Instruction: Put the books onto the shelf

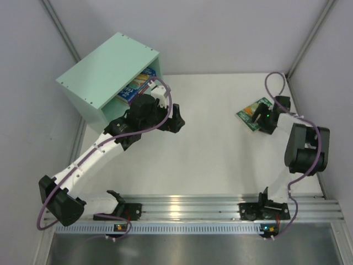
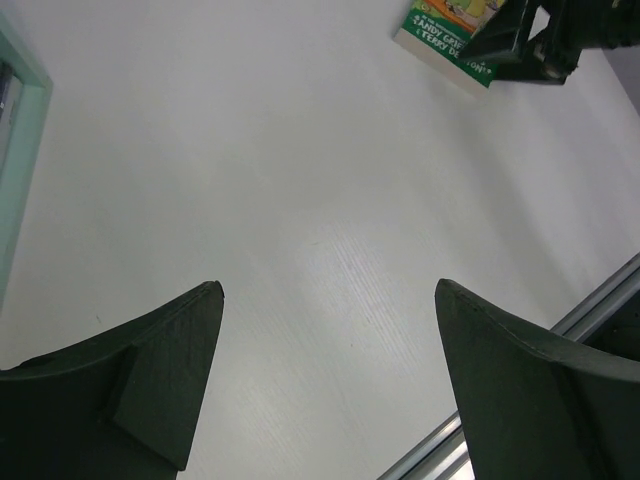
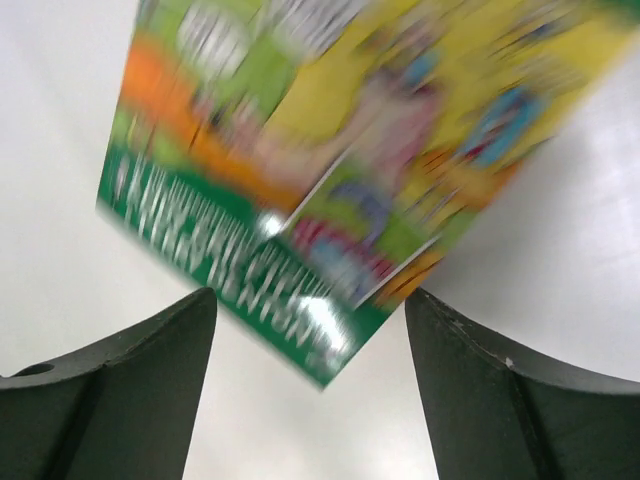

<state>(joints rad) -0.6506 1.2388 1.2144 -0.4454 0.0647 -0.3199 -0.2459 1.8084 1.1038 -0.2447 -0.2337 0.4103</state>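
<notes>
White table [image 1: 209, 149], right arm [image 1: 302, 144] folded over green book [image 1: 249, 114] (fingers [image 3: 120, 390] apart)

White table [image 1: 209, 165] with mint-green shelf [image 1: 105, 72] at far left, green book [image 1: 246, 115] flat at far right

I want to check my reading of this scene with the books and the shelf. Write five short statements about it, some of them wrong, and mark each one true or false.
1. The green book lies on the table, outside the shelf. True.
2. The left hand holds a book. False: its fingers are apart with nothing between them.
3. The shelf stands at the far right. False: it stands at the far left.
4. A blue book is inside the shelf. True.
5. The right hand is over the green book, fingers apart. True.
</notes>
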